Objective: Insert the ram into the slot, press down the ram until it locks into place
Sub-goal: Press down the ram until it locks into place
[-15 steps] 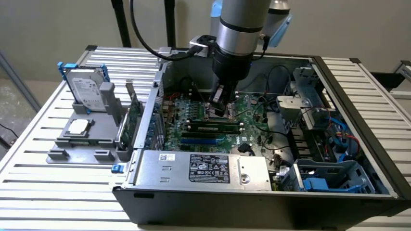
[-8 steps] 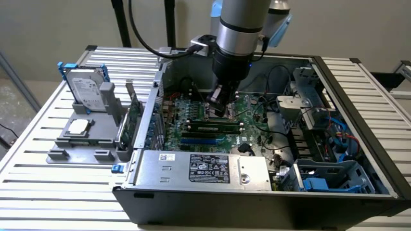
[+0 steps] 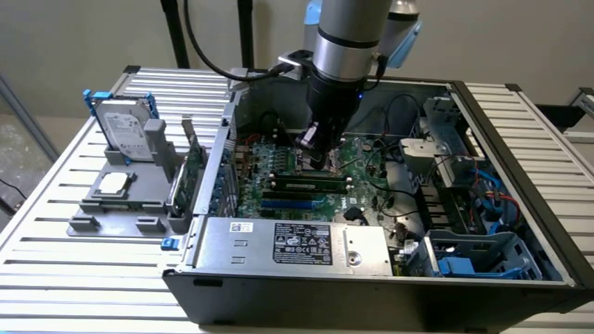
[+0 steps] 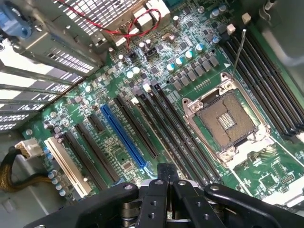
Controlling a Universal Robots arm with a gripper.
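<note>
Ram sits in a black slot on the motherboard. Tool is just above the board, beside the ram; its fingers are together, holding nothing.

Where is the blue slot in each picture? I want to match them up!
Exterior view: the blue slot lies on the green board, just behind the silver box.
Wrist view: the blue slot runs between long black slots, with one end close to the gripper.
Shared landmark: the gripper, hanging over the board.
</note>
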